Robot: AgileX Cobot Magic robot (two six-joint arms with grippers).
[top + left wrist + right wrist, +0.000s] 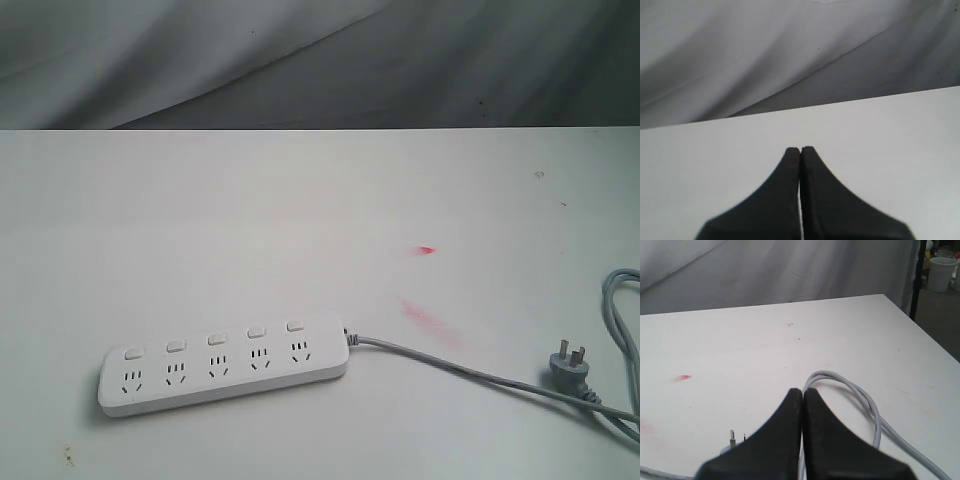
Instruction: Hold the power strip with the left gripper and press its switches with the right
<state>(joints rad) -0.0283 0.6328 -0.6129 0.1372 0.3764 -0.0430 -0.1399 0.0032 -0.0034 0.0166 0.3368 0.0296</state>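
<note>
1. Exterior view: we see the power strip (224, 365) lying flat on the white table (300, 220), left of the middle, with its switches (216, 339) in a row above the sockets.
2. Its plug (572, 364) lies well apart, at the right.
3. The left gripper (800, 150) has its jaws pressed together and holds nothing.
4. The right gripper (803, 391) is also closed and empty, close to the loop of the grey cord (871, 407).

The strip (235, 383) lies on the table (200, 220), front left, right end angled back. Its switches (214, 339) run in a row behind the sockets (215, 366). The cord (440, 361) leaves that right end and runs right, looping at the right edge. The plug (573, 366) sits just beside the cord, well right of the strip. Two marks (427, 250) lie farther back, between strip and plug.
</note>
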